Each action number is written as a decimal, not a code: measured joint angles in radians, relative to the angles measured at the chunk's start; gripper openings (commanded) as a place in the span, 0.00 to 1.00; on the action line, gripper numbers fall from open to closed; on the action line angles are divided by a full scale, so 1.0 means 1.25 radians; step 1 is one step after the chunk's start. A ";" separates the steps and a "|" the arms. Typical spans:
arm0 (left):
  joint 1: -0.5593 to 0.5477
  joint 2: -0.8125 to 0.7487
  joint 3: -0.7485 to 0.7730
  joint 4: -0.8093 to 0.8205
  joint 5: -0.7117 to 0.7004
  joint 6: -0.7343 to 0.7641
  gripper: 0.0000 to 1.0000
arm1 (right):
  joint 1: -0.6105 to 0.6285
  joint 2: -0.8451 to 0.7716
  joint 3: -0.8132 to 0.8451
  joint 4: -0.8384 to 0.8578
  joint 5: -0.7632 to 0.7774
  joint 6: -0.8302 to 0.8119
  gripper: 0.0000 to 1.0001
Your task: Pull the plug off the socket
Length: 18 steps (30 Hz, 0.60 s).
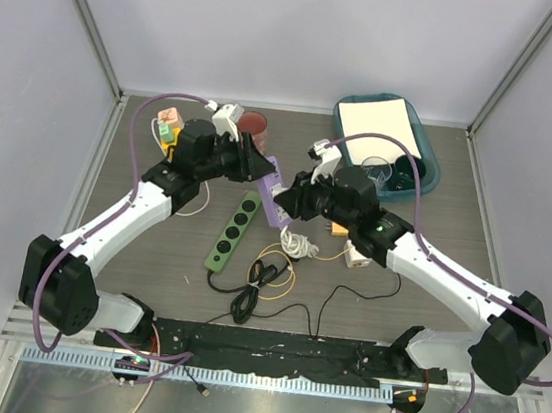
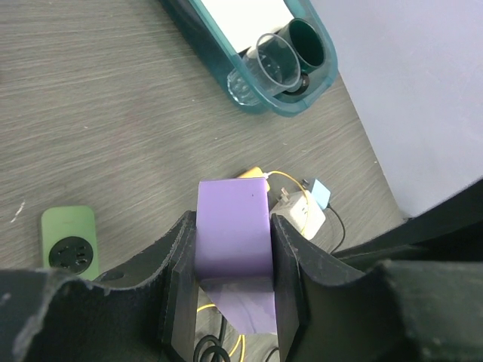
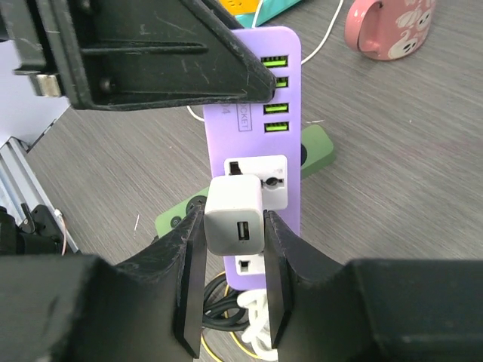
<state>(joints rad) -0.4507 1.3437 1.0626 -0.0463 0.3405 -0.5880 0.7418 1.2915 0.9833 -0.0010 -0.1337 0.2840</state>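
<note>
Clamped by right gripper (image 3: 235,245): white boxy USB plug (image 3: 235,211), seated in flat purple plastic power strip (image 3: 260,143). Pinched across front and back faces by left gripper (image 2: 232,253) (bare grey tabletop (image 3: 407,151) open alongside).

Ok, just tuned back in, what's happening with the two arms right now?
The left end effector is clamped on the front and back of the purple power strip, holding it up above the green strip. The right end effector is shut on the white USB charger plug, which sits plugged into the purple strip's socket. Both grips are set, but the plug has not been pulled out yet.
</note>
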 measured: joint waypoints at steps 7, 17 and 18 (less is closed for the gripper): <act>0.002 0.004 0.012 -0.037 -0.042 0.023 0.00 | 0.000 -0.046 -0.002 -0.027 0.023 -0.032 0.01; 0.002 0.004 0.013 -0.080 -0.090 0.063 0.00 | -0.020 -0.038 -0.002 -0.081 0.169 -0.035 0.01; 0.002 0.004 0.013 -0.090 -0.093 0.067 0.00 | -0.035 -0.031 -0.002 -0.081 0.183 -0.029 0.01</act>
<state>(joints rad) -0.4488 1.3487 1.0794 -0.1585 0.2237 -0.5037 0.6975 1.2533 0.9806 -0.1024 0.0956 0.2481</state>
